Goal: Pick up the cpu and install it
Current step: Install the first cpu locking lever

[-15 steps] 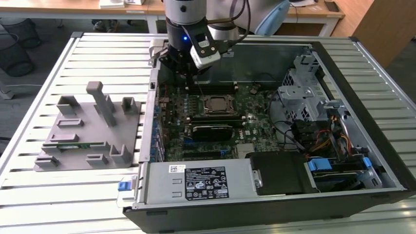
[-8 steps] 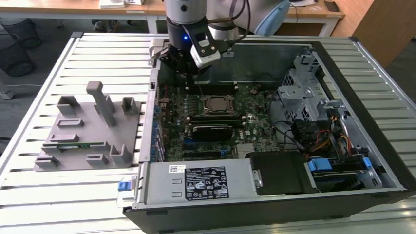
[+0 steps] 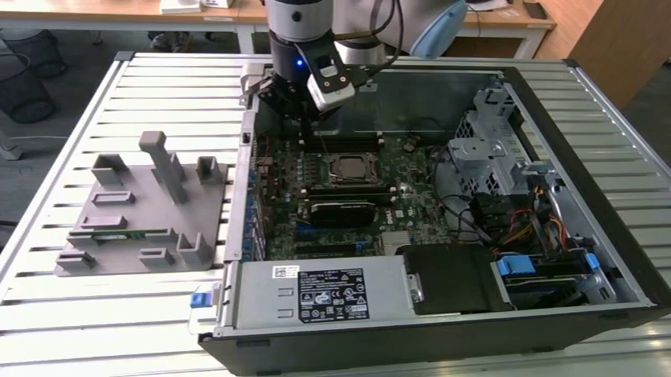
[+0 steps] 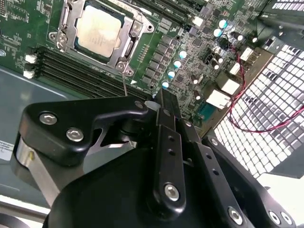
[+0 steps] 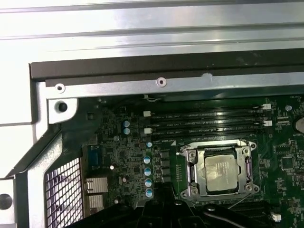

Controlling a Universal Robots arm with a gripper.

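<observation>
- The desk (image 3: pixel 84 102), made of pale metal slats, takes up most of the exterior view.
- An open black computer case (image 3: pixel 629 302) lies on it, across the centre and the exterior view's right.
- The green motherboard (image 3: pixel 281 196) lies flat on the floor of the case, in the middle of the frame.
- A grey moulded holder (image 3: pixel 141 208) stands on the desk at the exterior view's left, just beside the case wall.
- The metal power supply (image 3: pixel 262 302) sits at the lower centre. It carries a large black label (image 3: pixel 333 297) with white print and a small white sticker above it; the print is too small to make out.
- The hand (image 3: pixel 304 132) hangs at the upper centre of the exterior view, low over the black memory slots (image 3: pixel 346 144). Its fingers are together.
- A black rectangular block (image 3: pixel 341 212) lies on the board just below the socket.
- A thin green memory stick (image 3: pixel 126 233) rests in the holder.
- The cpu (image 3: pixel 350 166) sits in its socket at the centre of the board, inside a metal frame and apart from the hand. In both wrist views its silver top (image 4: pixel 98 29) (image 5: pixel 222 170) bears faint print that is not legible.
</observation>
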